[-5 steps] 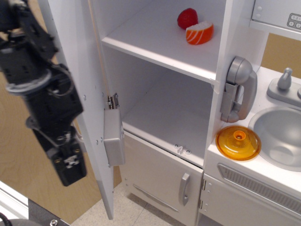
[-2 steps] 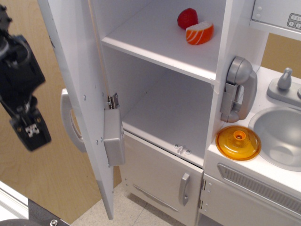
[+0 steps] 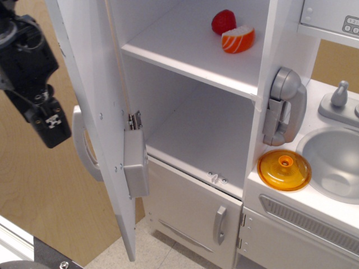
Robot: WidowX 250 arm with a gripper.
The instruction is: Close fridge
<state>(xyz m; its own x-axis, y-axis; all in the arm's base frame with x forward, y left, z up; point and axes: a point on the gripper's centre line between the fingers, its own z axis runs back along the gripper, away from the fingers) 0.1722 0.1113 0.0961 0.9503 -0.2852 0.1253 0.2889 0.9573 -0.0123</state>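
The white toy fridge stands open, with white shelves inside. Its large door swings out to the left, seen nearly edge-on, with the grey curved handle on its outer face. My black gripper hangs at the left, outside the door, just left of and a little above the handle. I cannot tell whether its fingers are open or shut. It holds nothing that I can see.
A red fruit and an orange salmon piece lie on the upper shelf. A grey toy phone, an orange lid, a sink and a small lower door are to the right.
My gripper pulled away from the door to the far left, then moved up and slightly right, back toward the handle. The door has not visibly moved.
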